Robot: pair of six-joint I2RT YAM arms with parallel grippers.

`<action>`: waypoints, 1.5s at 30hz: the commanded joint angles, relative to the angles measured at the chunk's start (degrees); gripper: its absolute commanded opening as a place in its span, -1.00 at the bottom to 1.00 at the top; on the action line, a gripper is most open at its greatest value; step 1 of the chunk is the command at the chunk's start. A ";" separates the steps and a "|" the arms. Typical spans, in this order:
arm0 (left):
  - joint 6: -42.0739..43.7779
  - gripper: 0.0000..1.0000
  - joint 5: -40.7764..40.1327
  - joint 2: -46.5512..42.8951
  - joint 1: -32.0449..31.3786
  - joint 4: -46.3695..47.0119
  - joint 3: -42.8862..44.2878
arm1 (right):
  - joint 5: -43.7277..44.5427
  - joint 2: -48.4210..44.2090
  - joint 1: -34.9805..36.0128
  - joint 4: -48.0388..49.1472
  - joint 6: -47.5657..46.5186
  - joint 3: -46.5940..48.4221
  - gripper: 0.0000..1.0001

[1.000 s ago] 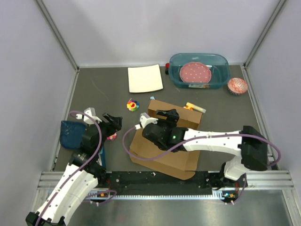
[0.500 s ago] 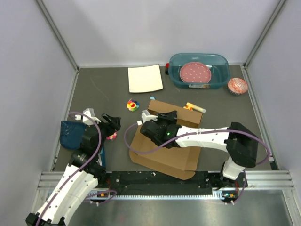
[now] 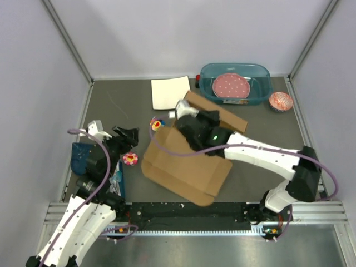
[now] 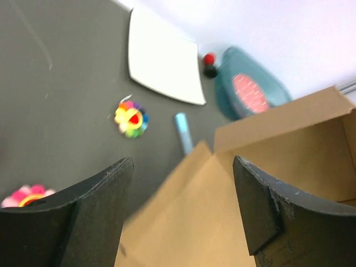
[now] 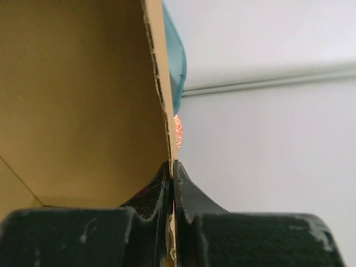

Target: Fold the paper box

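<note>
This is a robotics lab cell. Plain walls (image 3: pixel 183 33) enclose the grey table (image 3: pixel 122 111) on three sides; an aluminium rail (image 3: pixel 58 210) edges its near side

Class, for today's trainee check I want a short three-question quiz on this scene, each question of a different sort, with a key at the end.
1. True or false: the right arm's jaws are shut on an edge of the cardboard box.
2. Where does the pink dotted plate lie?
A) in the teal tub
B) on the cardboard box
C) between the left arm's jaws
3. Fill in the blank: the left arm's jaws stand ____ and hold nothing.

Key: 1 true; 2 A; 3 open.
</note>
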 commanded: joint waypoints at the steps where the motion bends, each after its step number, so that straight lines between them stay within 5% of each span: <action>1: 1.78 0.54 1.13 2.27 0.26 3.81 8.23 | -2.85 -6.77 -7.81 -11.36 11.09 15.34 -1.00; 5: 4.24 0.54 -0.70 2.45 0.26 3.64 13.16 | -17.68 -6.15 -18.96 -30.62 30.15 24.95 -1.00; 6: 4.68 0.55 -1.06 2.28 0.26 3.64 13.52 | -28.86 -6.41 -21.95 -35.61 38.46 25.83 -1.00; 9: 5.65 0.55 -1.15 1.49 0.26 3.29 13.78 | -50.84 -10.44 -35.74 -35.49 50.53 21.91 -1.00; 12: 5.39 0.55 -0.36 0.79 0.26 2.85 12.56 | -58.13 -14.93 -40.26 -33.20 59.33 14.52 -1.00; 23: 2.58 0.48 3.15 -0.44 0.26 2.84 9.13 | -61.67 -24.87 -38.50 -30.38 102.30 -2.00 -1.00; 35: 2.49 0.45 11.76 -3.78 0.18 5.91 4.47 | -59.47 -25.58 -29.64 -30.91 126.41 -19.94 -1.00; 40: 1.88 0.40 24.91 -4.40 0.18 12.33 -0.36 | -59.74 -23.38 -25.32 -28.90 136.87 -25.47 -1.00; 45: 1.52 0.39 29.00 -5.37 0.09 13.30 -1.77 | -56.75 -22.50 -17.51 -23.10 151.46 -29.79 -1.00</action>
